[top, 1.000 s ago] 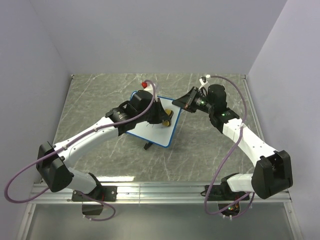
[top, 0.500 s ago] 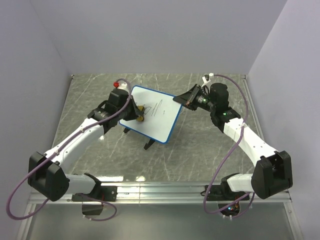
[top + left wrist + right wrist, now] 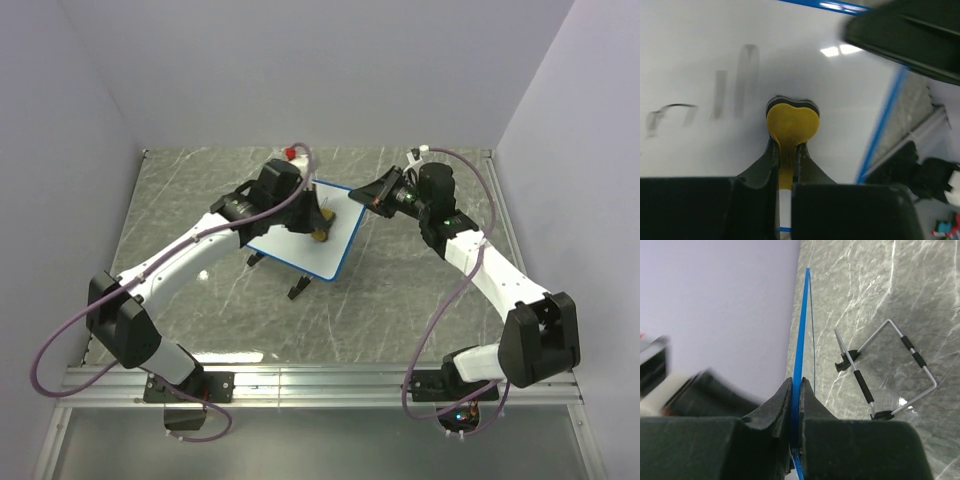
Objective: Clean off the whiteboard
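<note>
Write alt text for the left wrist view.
The left gripper pinches a yellow eraser against the whiteboard. Smeared grey marker strokes lie left of it, and the board's blue rim runs down the right.

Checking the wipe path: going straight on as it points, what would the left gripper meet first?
Probably the white, blue-rimmed whiteboard; the small yellow eraser piece in the left gripper seems to touch it.
</note>
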Available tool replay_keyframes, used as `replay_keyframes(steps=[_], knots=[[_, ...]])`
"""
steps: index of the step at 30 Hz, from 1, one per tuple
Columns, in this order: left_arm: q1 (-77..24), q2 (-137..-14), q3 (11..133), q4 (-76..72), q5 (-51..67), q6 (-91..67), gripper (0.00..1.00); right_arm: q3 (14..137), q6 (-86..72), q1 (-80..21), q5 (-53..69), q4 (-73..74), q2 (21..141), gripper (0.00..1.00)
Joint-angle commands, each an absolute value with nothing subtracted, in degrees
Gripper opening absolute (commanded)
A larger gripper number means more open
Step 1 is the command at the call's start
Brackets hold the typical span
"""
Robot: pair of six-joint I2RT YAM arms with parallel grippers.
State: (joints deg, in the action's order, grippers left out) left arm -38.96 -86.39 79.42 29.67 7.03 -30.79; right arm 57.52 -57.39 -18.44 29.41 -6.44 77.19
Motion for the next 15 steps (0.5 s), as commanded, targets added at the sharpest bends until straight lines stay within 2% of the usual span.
replay_keyframes(steps=[1,7,15], knots=[[-44.12,-89.30,82.87,30.85,19.07,-32.34,0.00,65.30,-68.38,-19.78,36.21,-21.09,76.11,0.00],[-42.37,-90.08,82.27,32.86,15.83,-31.12,0.00,66.44,-69.61,-19.78,37.00,-22.41,77.69,0.00],[-26.82,-93.32,81.73,37.60,14.86,-25.67,0.00,66.45,-69.96,-19.78,39.11,-22.85,77.34,0.00]])
